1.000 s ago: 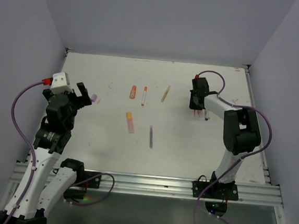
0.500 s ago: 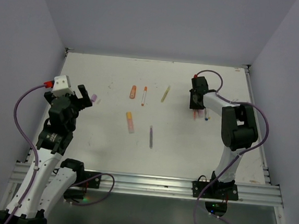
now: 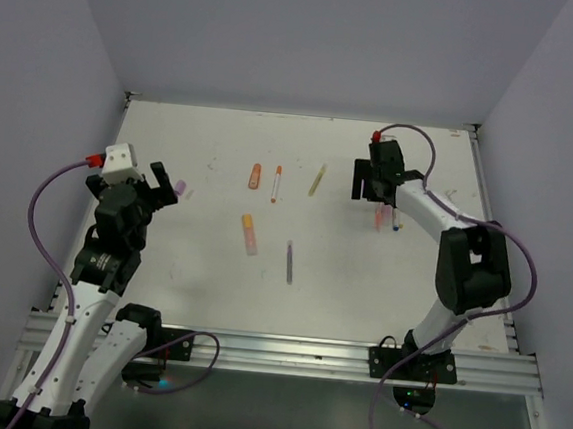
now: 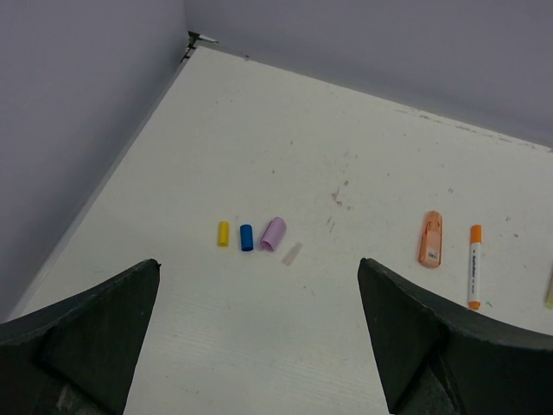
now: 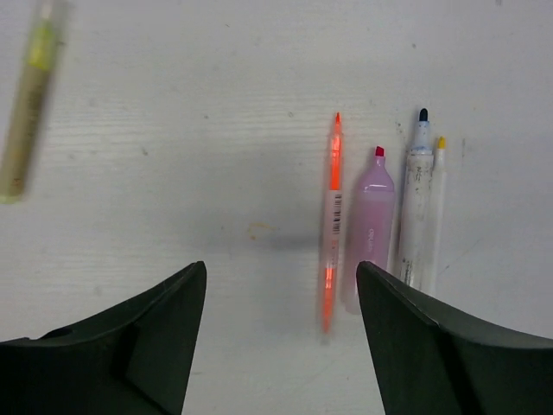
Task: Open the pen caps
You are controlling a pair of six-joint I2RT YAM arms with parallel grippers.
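**Loose caps at left, bared pens at right; both grippers empty**

A yellow cap, a blue cap, a lilac cap and a pale cap lay in a short row near the left edge of the table. On the right, four pens lay close together with tips bare: an orange pen, a pink highlighter, a blue-tipped pen and a yellow-tipped pen. At mid-table an orange highlighter and a white marker appeared capped.

The left gripper hung spread wide above the caps, holding nothing. The right gripper hung over the bared pens, jaws parted and empty.

The capped pens were probably light, stiff and smooth — apt to roll. The better hold was likely one gripper across the barrel, the other on the cap, pulling along the axis.
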